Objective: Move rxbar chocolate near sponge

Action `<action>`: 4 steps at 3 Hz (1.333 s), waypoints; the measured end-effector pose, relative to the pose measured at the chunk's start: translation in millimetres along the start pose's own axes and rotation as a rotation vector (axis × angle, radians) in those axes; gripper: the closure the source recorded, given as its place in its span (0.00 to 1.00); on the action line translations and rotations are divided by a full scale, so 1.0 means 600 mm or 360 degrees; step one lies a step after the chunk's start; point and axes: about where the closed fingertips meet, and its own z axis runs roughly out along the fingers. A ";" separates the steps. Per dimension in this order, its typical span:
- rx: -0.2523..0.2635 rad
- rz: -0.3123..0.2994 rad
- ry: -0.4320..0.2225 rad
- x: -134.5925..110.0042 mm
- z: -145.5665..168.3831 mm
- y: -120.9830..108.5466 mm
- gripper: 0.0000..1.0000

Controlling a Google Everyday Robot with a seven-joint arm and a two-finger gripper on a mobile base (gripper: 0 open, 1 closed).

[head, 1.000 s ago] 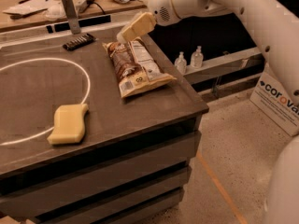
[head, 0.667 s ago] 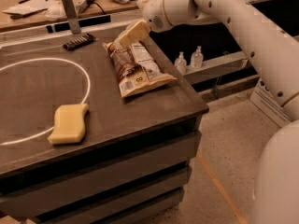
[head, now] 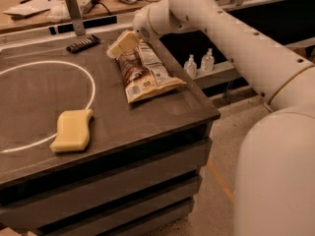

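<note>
Reaching in from the right, your arm [head: 231,38] holds the gripper [head: 123,43] over the snack bag's [head: 145,73] far end; you cannot tell its opening. The rxbar chocolate [head: 82,44] lies left of that end, the sponge [head: 72,130] well to the bag's near left.

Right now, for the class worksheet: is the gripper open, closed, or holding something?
Gripper: cannot be told. It is above the top end of the snack bag, and the rxbar chocolate lies apart from it.

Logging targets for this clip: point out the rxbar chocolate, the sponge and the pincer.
rxbar chocolate [head: 82,44], camera view, middle of wrapper.
sponge [head: 72,130], camera view, top face.
pincer [head: 116,49], camera view, tip, at far end of snack bag [head: 145,73].
</note>
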 end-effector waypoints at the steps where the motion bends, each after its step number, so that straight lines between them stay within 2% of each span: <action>1: 0.0050 0.0024 0.0056 0.010 0.054 -0.006 0.00; 2: 0.0060 0.0052 0.0052 0.006 0.100 -0.011 0.00; 3: 0.0047 0.0073 0.0002 -0.005 0.139 -0.022 0.00; 4: 0.0031 0.0109 0.0013 -0.014 0.172 -0.033 0.00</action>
